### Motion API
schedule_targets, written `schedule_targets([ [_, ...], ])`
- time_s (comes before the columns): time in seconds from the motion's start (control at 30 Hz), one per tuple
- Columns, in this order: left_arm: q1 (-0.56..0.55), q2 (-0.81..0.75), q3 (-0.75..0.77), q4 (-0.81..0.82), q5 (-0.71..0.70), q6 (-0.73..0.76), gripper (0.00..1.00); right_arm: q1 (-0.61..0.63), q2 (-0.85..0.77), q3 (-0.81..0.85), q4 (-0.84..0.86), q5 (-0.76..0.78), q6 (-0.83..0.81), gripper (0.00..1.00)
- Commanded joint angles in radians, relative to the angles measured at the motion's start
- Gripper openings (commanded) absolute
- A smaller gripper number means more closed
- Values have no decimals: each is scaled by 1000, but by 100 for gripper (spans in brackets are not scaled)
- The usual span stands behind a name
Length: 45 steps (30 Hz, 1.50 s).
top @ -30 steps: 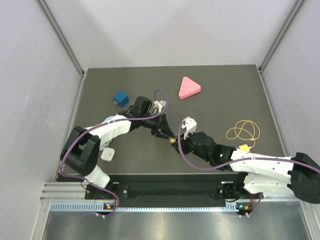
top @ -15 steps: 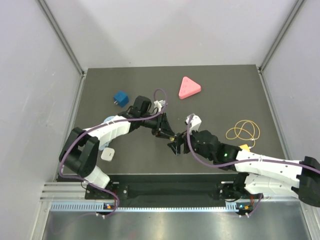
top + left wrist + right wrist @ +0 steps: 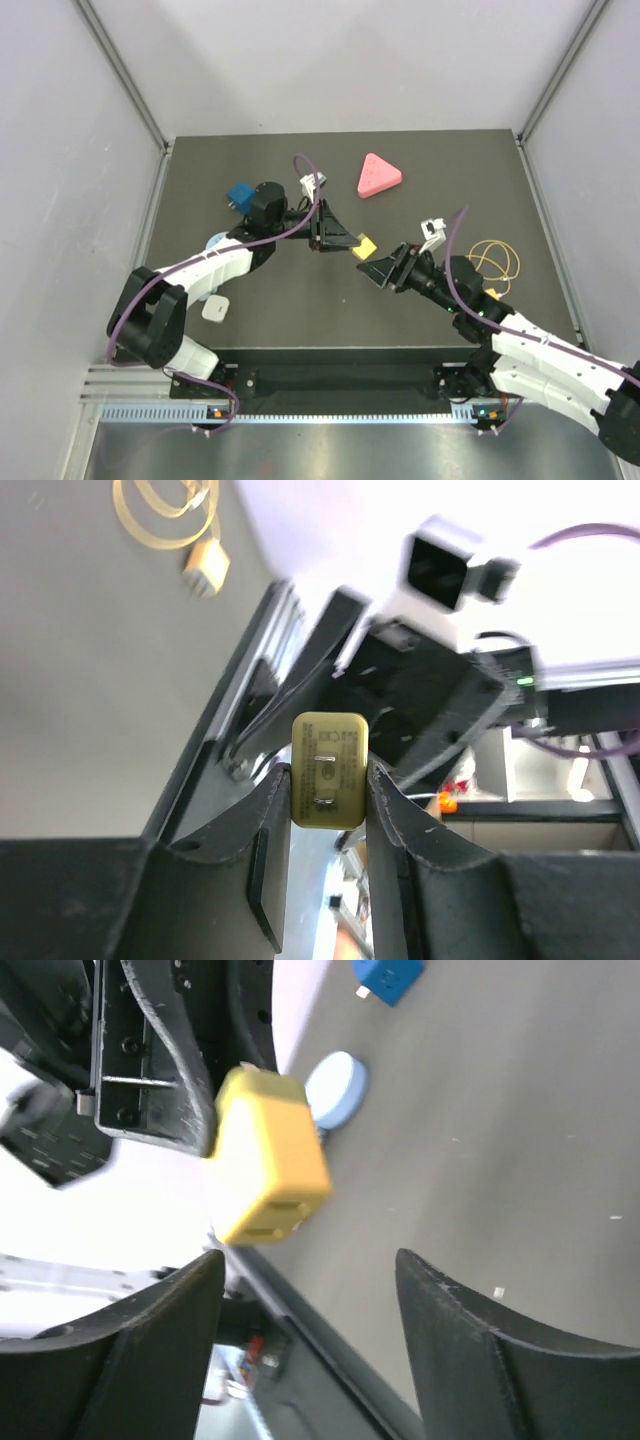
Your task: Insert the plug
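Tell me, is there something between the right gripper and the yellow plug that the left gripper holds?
Nothing visible does. The yellow plug is clamped in the left gripper, and the open right gripper faces it across a bare gap above the table.

The plug (image 3: 328,783) between the left jaws is dull yellow with silver prongs and faint dark print; the fingers (image 3: 230,845) clamping it are black. Beyond the right jaws, a blue cube (image 3: 388,977) and a pale blue disc (image 3: 335,1090) lie on the dark grey table (image 3: 520,1110).
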Motion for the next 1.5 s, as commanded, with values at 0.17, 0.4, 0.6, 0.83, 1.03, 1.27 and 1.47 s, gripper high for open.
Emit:
schedule_targets([
  [0.17,0,-83,-31,406,-88,-207,0,-56,-76,-64,345,-66,215,57],
  [0.4,-20,-79,-80,524,-125,-276,0,-64,-70,-68,462,-54,250,58],
  [0.6,-57,-50,-101,684,-132,-356,0,-73,-15,-62,528,-28,297,56],
  [0.83,-74,-37,-123,764,-131,-397,0,-73,30,-71,620,-8,317,41],
  [1.03,-72,-36,-146,770,-132,-388,0,-74,13,-79,616,17,311,37],
  [1.27,-74,-13,-144,790,-126,-399,0,-73,1,-81,606,40,291,6],
  [1.47,-75,-8,-158,741,-129,-378,69,-80,-21,-87,582,58,282,0],
])
